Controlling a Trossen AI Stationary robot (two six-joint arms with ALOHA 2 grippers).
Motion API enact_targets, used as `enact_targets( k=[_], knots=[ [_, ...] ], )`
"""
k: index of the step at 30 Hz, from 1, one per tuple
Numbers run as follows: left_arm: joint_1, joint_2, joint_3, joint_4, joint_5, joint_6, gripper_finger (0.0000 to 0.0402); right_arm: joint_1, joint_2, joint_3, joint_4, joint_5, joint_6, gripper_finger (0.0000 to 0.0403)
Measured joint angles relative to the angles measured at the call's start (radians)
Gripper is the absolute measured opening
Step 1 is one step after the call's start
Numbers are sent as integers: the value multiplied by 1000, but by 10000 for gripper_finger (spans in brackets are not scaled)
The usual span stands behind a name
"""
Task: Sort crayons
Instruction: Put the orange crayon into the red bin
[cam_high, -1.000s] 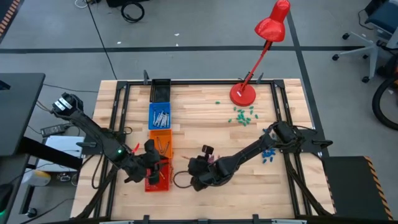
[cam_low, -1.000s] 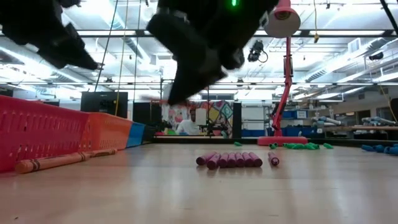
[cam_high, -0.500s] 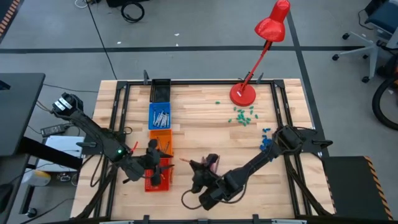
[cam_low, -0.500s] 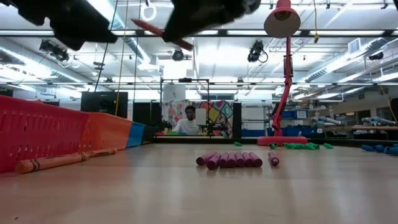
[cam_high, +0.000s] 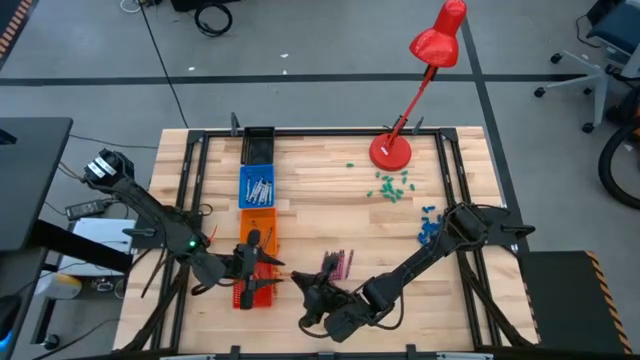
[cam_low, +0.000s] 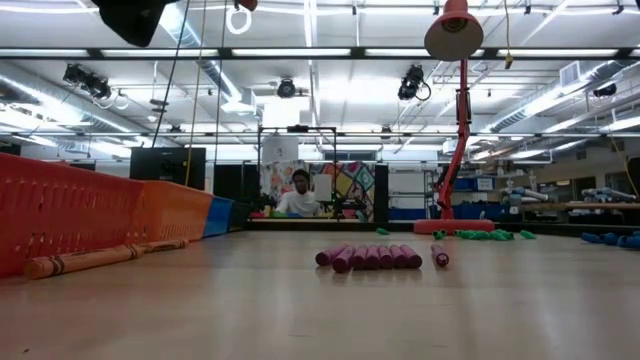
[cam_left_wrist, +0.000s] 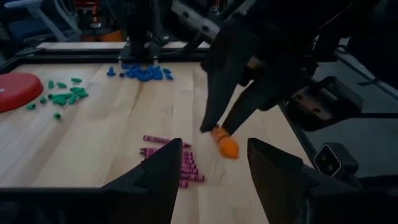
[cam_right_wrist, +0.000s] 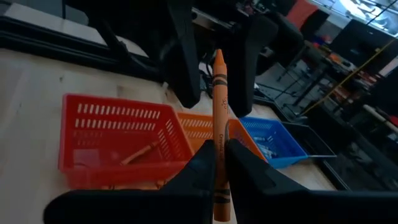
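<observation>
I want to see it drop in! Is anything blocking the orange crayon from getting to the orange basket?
Yes, the left gripper. The right gripper holds the orange crayon about level, jaws shut on it. The left gripper's open jaws hang just past the crayon's tip, with the orange basket farther behind them.

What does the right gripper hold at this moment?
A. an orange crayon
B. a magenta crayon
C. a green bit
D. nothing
A: in the right wrist view, the right gripper has its fingers shut on an orange crayon that points toward the open left gripper.
</observation>
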Motion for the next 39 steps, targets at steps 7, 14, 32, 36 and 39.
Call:
enact_targets(
  k=[7, 14, 32, 36, 39],
  knots=[
    [0, 0, 0, 9, 0, 7, 194, 1, 0, 0, 1, -22, 3, 36],
    [0, 0, 0, 12, 0, 6, 194, -10, 0, 0, 20, -51, 6, 36],
    [0, 0, 0, 4, 4, 7, 75, -24, 0, 0, 21, -97, 12, 36],
    [3, 0, 0, -1, 2, 7, 36, -30, 0, 0, 0, -99, 26, 37],
    [3, 0, 0, -5, 2, 7, 33, -32, 0, 0, -3, -100, 29, 46]
  ],
)
